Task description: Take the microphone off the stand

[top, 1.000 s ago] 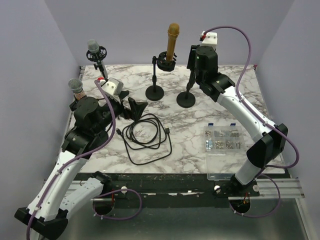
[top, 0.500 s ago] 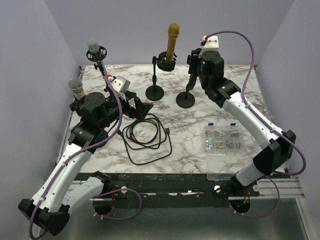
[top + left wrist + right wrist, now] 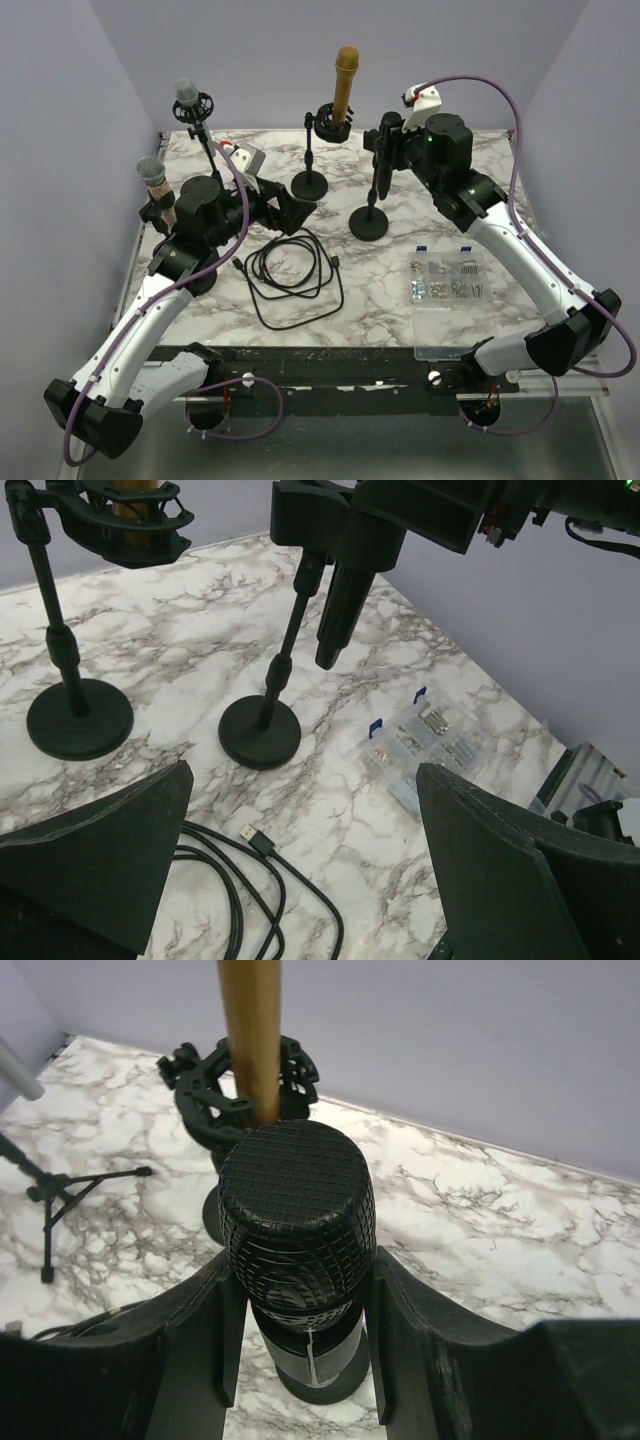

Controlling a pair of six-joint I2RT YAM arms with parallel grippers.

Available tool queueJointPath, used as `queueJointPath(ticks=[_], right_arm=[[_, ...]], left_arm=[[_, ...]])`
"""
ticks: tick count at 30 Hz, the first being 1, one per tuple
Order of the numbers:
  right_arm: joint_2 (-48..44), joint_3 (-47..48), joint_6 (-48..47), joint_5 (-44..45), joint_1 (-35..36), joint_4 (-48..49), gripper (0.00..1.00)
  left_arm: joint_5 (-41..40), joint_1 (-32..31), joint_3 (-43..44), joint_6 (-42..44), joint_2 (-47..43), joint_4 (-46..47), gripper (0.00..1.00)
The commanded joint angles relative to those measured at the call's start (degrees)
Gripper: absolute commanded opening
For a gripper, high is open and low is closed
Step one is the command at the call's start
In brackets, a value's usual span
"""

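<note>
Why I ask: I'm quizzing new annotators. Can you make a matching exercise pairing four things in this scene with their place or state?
Things
1. black mic
2. gold mic
3. cable
4. left end effector

Places or states
A. open, holding nothing
B. lying coiled
C. upright in a mount
D. gripped by the right end effector

Pairs: 1-D, 2-C, 3-B, 4-A
</note>
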Motion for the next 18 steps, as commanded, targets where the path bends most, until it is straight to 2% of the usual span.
queueJointPath(ticks=[1,5,10,18], right_arm=[[-4.18,-0.77,-3.80,-11.56,-0.46,1.89,0.01],[-6.57,-4.49,-5.59,-19.79,-0.71,3.41,0.01],[-9.41,-8.44,-3.97,-22.72,-0.96,5.99,0.01],[-12.27,-11.56,-3.10,-25.27,-0.90,6.61,0.01]], left_arm=[[2.60,-1.17,1.95,-5.33,1.40,5.54,0.99],[5.29,-1.75,3.83,-6.49,4.17,8.30,0.99],[5.90,-2.17,7.42,-4.21,10.07,12.21,0.99],[21.19,-2.16,23.35,6.63,25.93,10.70,0.99]])
